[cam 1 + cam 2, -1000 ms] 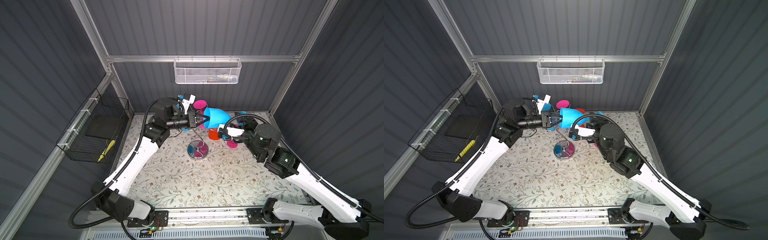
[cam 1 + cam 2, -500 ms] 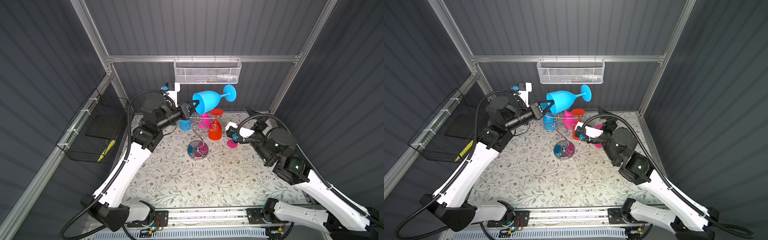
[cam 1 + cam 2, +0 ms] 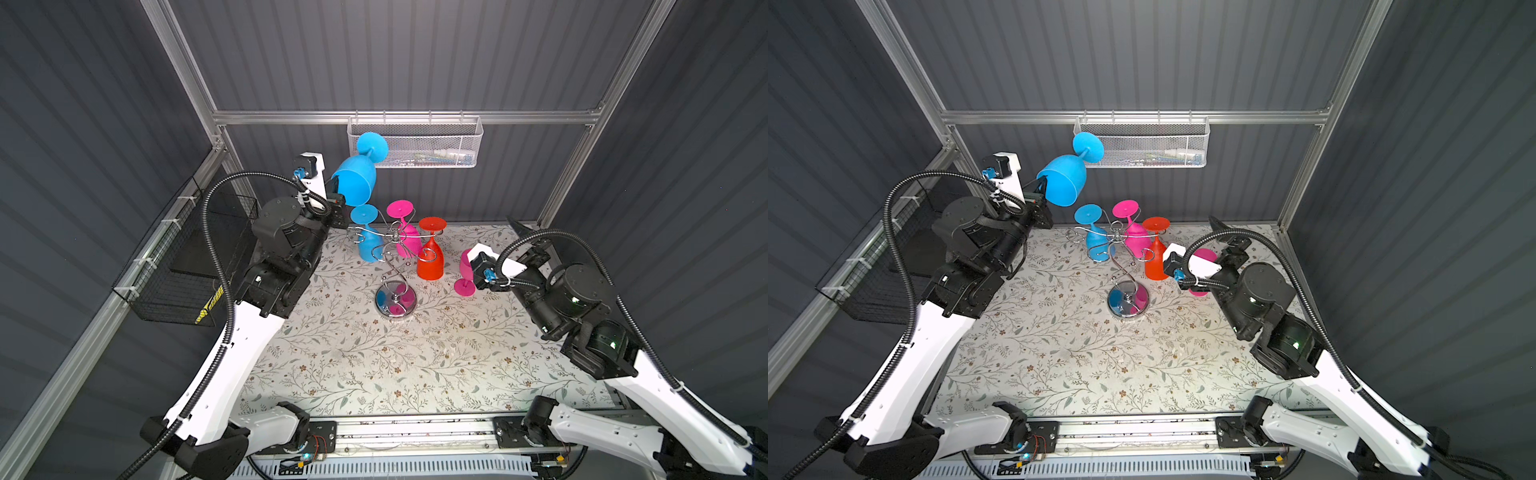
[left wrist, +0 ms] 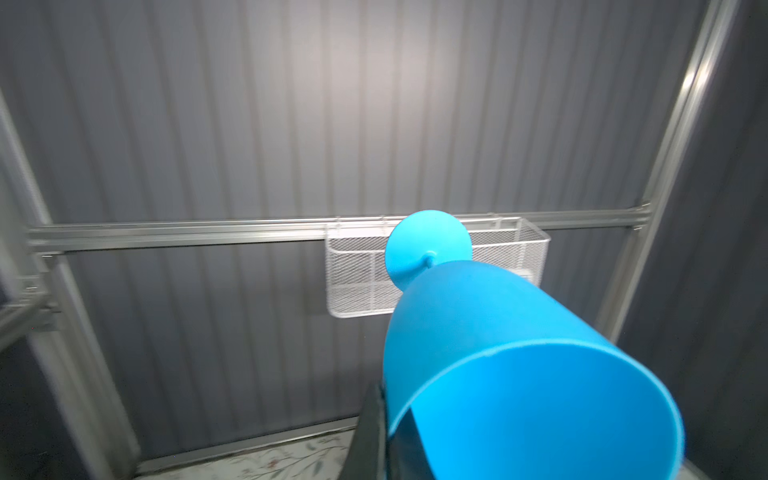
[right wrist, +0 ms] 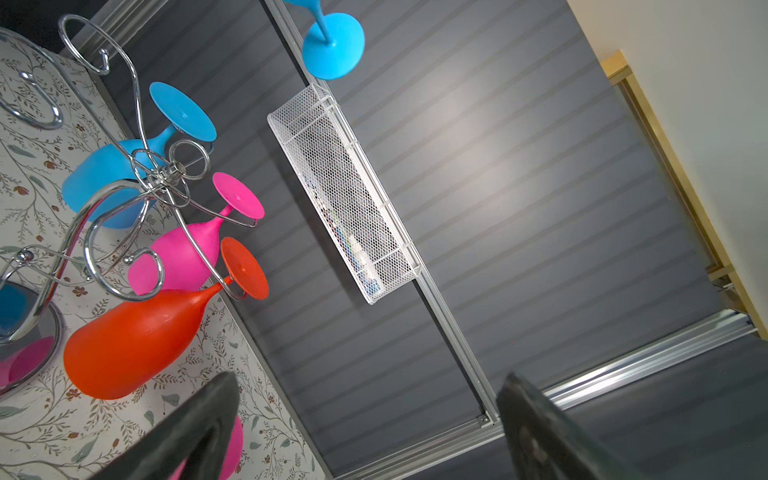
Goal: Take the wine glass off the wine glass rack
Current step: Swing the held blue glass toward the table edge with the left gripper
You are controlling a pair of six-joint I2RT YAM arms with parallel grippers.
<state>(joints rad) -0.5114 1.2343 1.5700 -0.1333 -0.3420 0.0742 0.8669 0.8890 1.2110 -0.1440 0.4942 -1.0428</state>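
The left gripper (image 3: 336,192) is pinching the rim of a light, rigid, slippery blue plastic wine glass (image 3: 355,180), lifted clear above the chrome wire rack (image 3: 395,249), while the right gripper's (image 5: 365,432) fingers are gaping empty.

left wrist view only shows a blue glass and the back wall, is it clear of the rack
Observer: Yes. In both top views the held blue glass is up above the wine glass rack, apart from its arms.
Operator: how many hang on it
Observer: Three, foot up: a blue glass, a pink glass and a red glass.
Operator: right gripper busy
Observer: No. The right gripper is open and empty, near a second pink glass standing on the table.
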